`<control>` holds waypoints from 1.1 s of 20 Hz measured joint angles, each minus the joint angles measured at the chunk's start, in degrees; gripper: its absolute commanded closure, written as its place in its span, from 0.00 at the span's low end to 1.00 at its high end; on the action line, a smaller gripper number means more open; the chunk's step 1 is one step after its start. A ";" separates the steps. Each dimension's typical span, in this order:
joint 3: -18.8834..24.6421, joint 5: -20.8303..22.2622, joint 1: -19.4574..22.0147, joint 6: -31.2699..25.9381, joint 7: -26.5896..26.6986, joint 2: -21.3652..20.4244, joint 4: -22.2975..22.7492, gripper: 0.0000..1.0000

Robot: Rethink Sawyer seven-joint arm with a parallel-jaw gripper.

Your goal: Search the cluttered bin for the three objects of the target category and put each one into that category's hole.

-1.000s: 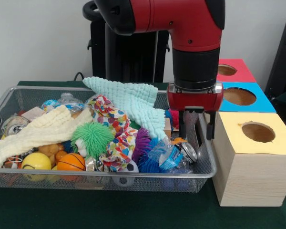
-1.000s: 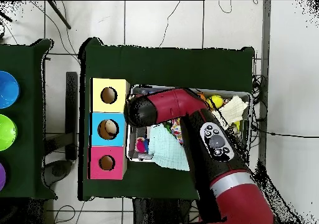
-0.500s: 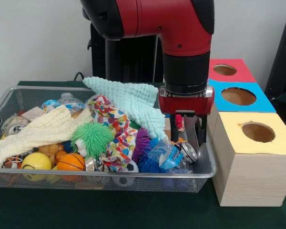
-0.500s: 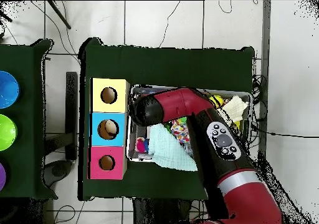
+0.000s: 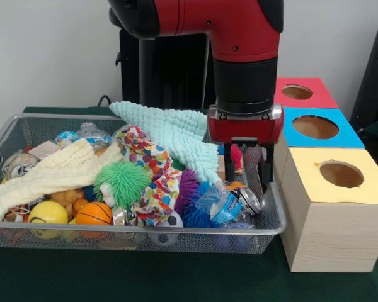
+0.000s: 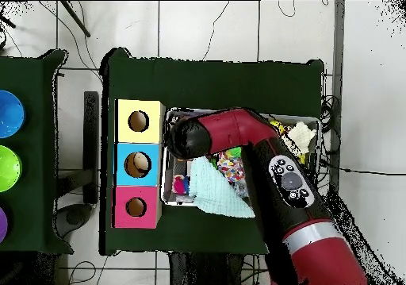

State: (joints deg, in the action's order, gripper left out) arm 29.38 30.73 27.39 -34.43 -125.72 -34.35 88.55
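My gripper (image 5: pixel 246 181) hangs open inside the right end of the wire bin (image 5: pixel 272 228), with nothing between its fingers. Just below and in front of it lie a crushed can (image 5: pixel 249 201) and a crumpled water bottle (image 5: pixel 216 205). A small red object (image 5: pixel 237 157) shows behind the fingers. To the right stand three boxes with holes: yellow (image 5: pixel 341 174), blue (image 5: pixel 316 127) and red (image 5: pixel 297 92). From overhead, the arm (image 6: pixel 208 134) covers the gripper, and something pale sits in the blue box's hole (image 6: pixel 139 164).
The bin is crowded: a mint cloth (image 5: pixel 176 135), a cream cloth (image 5: pixel 50 173), a patterned cloth (image 5: pixel 152 171), green (image 5: pixel 123 182) and purple (image 5: pixel 188 189) spiky balls, a basketball (image 5: pixel 93 214), a yellow ball (image 5: pixel 47 212). The yellow box stands close beside the bin's right wall.
In the front view the gripper has shifted left, away from the yellow box and further over the bin's right end. It stays open and holds nothing.
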 measured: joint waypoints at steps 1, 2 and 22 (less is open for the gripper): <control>0.16 0.02 0.19 0.01 0.00 -0.12 0.01 0.00; 0.41 0.07 0.49 0.01 0.00 -0.27 0.01 0.00; 1.62 1.14 5.20 0.01 0.00 -0.27 0.75 0.00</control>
State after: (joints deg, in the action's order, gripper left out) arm 31.00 31.87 32.59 -34.42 -125.72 -34.62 89.29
